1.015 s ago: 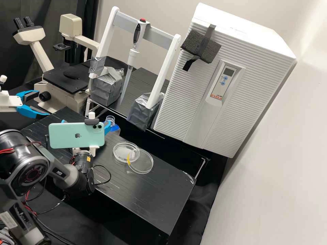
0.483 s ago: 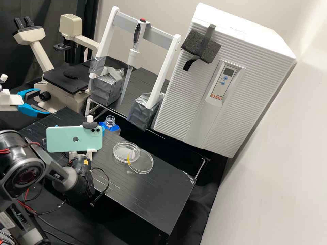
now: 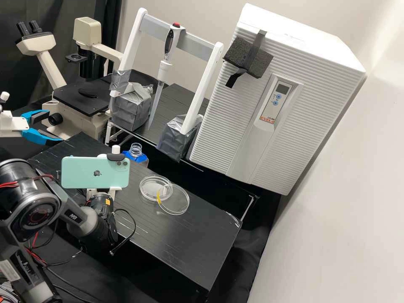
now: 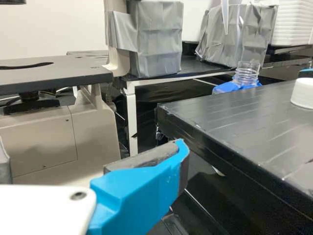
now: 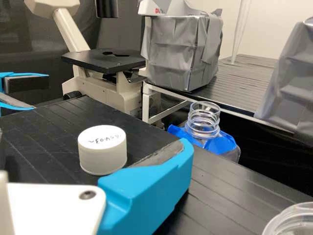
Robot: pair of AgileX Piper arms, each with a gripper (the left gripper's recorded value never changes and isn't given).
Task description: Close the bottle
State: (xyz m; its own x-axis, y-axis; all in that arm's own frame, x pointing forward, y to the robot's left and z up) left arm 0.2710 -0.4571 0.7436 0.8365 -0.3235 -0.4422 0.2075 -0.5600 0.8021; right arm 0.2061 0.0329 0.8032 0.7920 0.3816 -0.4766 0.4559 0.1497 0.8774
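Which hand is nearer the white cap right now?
The right hand: the cap sits between its fingers. The left hand hangs off the bench, beside the microscope.

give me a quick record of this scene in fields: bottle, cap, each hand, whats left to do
bottle: upright at the bench's far edge, neck open, blue label
cap: white, between the right hand's fingers, apart from the bottle
left hand: open, empty, off the bench's side by the microscope
right hand: closing on the cap, low over the bench, facing bottle
nearby: two clear dishes, edges meeting
left to do: cap not yet on bottle
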